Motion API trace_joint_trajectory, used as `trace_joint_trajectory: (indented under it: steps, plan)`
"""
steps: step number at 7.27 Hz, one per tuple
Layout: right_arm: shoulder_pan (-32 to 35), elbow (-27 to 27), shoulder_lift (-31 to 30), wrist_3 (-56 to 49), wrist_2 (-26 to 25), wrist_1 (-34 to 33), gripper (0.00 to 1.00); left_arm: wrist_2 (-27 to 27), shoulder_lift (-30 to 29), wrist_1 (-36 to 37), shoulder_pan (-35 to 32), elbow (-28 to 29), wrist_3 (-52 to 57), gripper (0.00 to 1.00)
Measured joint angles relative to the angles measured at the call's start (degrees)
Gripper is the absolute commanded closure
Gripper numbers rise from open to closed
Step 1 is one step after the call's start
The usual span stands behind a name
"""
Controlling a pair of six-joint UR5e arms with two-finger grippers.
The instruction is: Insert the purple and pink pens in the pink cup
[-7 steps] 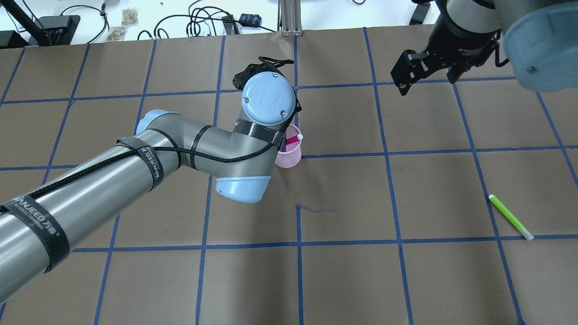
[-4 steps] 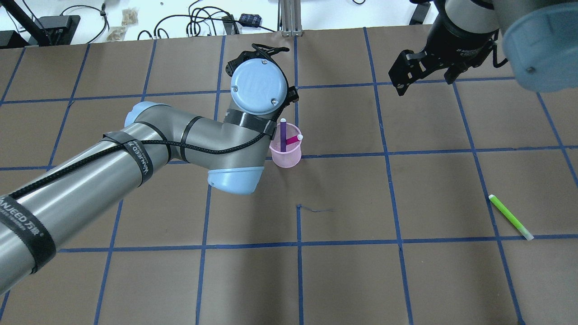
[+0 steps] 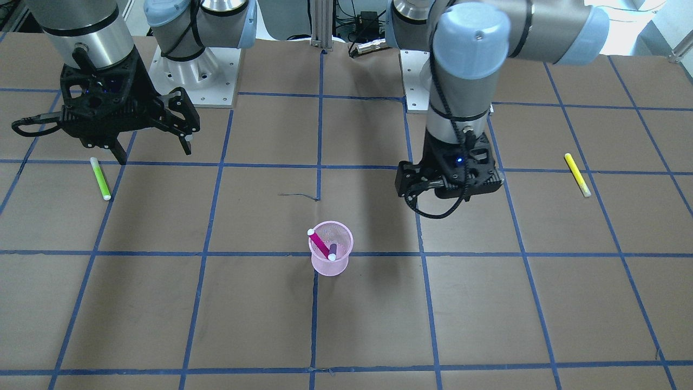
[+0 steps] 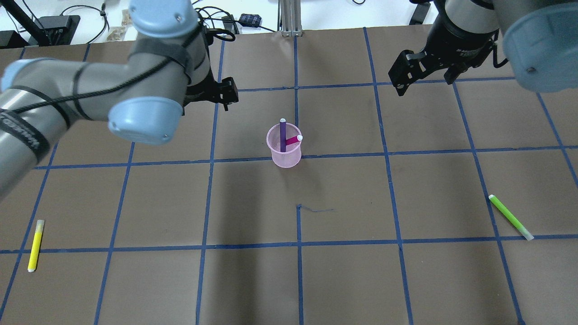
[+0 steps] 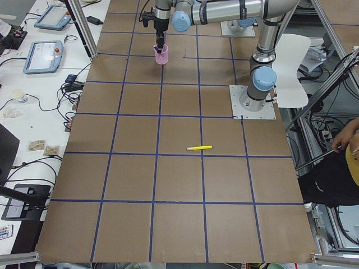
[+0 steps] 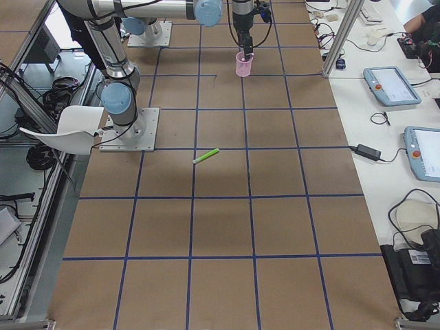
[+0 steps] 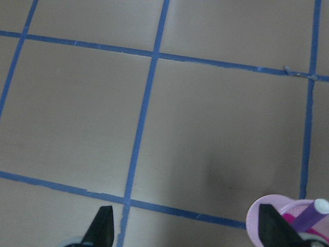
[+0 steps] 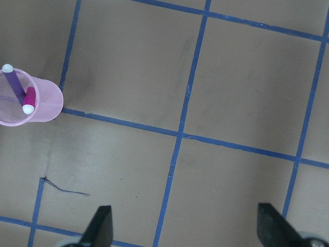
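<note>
Both pens sit in the pink cup (image 4: 284, 155); both grippers are empty, so insertion looks done.
The purple pen (image 4: 282, 133) leans steeply to the far rim and the pink pen (image 4: 292, 140) tilts to the robot's-right rim, both with white caps up. The left gripper (image 7: 187, 232) is the nearer one: its jaws are spread wide and hold nothing, and the cup is just past one fingertip, off to the gripper's side rather than between the jaws. The right gripper (image 4: 424, 74) is also wide open and bare, well apart from the cup. The table (image 4: 343, 198) is flat brown paper with a tape grid. The yellow pen (image 4: 35, 245) and green pen (image 4: 510, 216) lie flat, far off. I judge only a clean retreat remains.
</note>
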Motion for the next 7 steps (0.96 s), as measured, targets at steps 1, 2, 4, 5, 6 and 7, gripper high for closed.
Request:
trace_joint_trajectory:
  steps: [1, 2, 4, 5, 6, 7]
  plan:
    - [0.0, 0.03, 0.05, -0.04, 0.0, 0.16, 0.0, -2.24, 1.91, -6.75, 3.14, 1.72, 5.04, 0.0]
    - [0.0, 0.05, 0.03, -0.06, 0.0, 0.25, 0.0, -4.05, 3.34, -11.26, 6.11, 2.37, 10.47, 0.0]
    - [0.06, 0.16, -0.05, -0.07, 0.02, 0.33, 0.0, -6.77, 5.58, -19.41, 10.37, 3.3, 20.95, 0.0]
    - [0.07, 0.36, -0.09, -0.07, 0.06, 0.28, 0.0, -7.39, 6.19, -20.65, 10.65, 3.75, 22.23, 0.0]
    - [0.11, 0.54, -0.11, -0.07, 0.08, 0.22, 0.0, -8.05, 6.04, -19.35, 9.91, 4.01, 21.28, 0.0]
    - [0.14, 0.6, -0.12, -0.07, 0.08, 0.18, 0.0, -8.46, 5.93, -17.08, 8.78, 4.17, 20.41, 0.0]
